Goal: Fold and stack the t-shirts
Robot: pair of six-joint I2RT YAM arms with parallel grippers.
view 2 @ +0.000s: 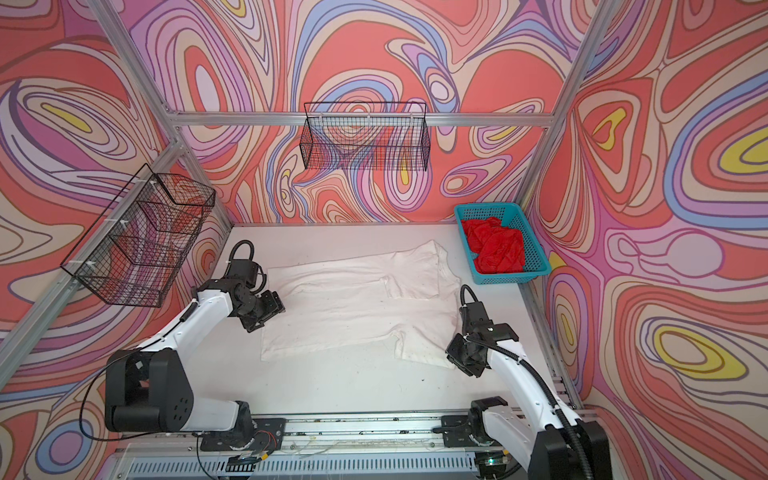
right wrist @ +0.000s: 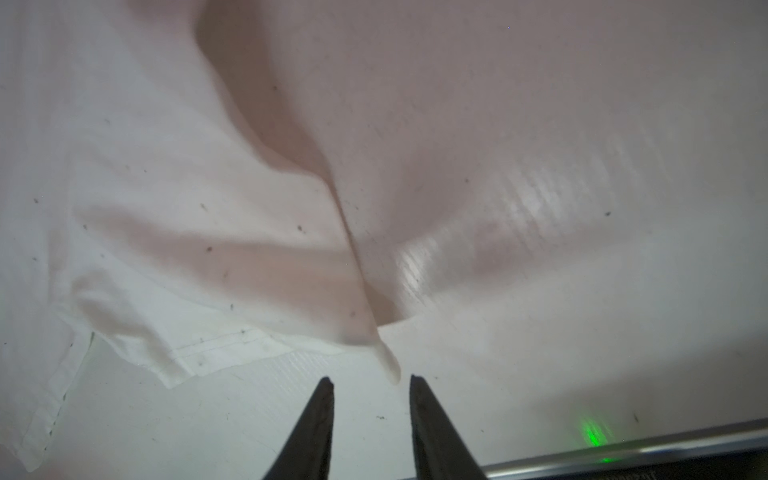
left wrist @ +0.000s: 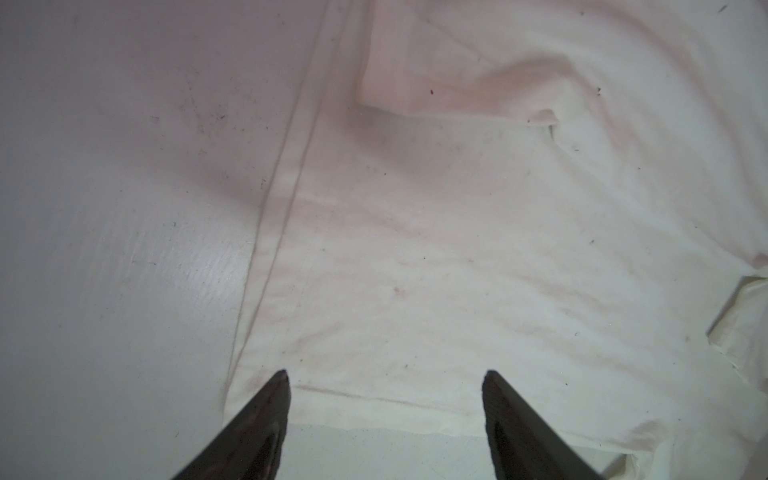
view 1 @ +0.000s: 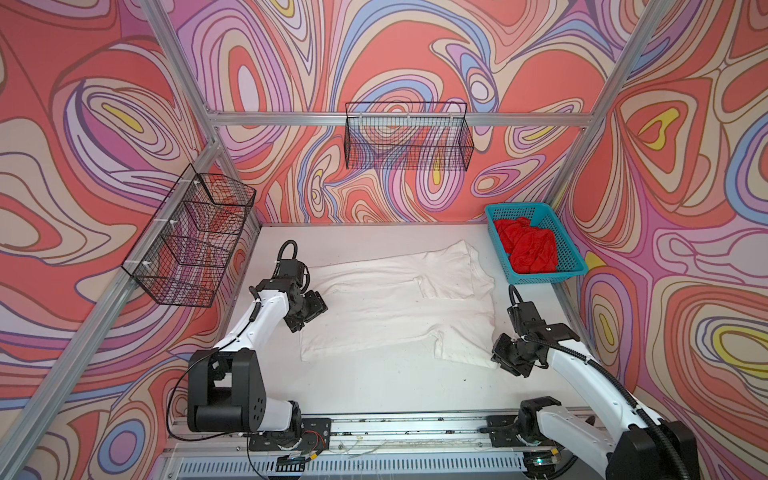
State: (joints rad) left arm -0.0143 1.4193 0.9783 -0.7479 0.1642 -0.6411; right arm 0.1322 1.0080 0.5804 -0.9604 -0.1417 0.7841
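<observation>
White shirt: the white t-shirt (view 1: 399,307) lies spread on the table (view 1: 374,386), its far side and far sleeve already turned in over the body; in both top views the near side and near sleeve lie unfolded, toward the robot.

Red shirt: the red t-shirt (view 1: 527,248) sits crumpled in the teal basket (view 1: 568,266) at the table's far right corner, well apart from both grippers and untouched.

Left gripper: the left gripper (left wrist: 386,376) hangs over the shirt's bottom hem corner, jaws spread wide, nothing between them; in the left wrist view the near edge of the cloth runs just ahead of the fingertips (left wrist: 282,380), the hem corner beside one tip.

Right gripper: the right gripper (right wrist: 371,380) sits at the near sleeve end of the shirt, jaws narrowed but with a gap showing; a raised point of cloth pokes toward that gap, just ahead of the tips, and it does not look clamped.

Done so far: one lengthwise fold on the white shirt, by the look of it.

Left to do: likely the near lengthwise fold, then a crosswise fold; the red shirt must come out of the basket, be folded, and the two stacked.

Stage: early, well under half.
</observation>
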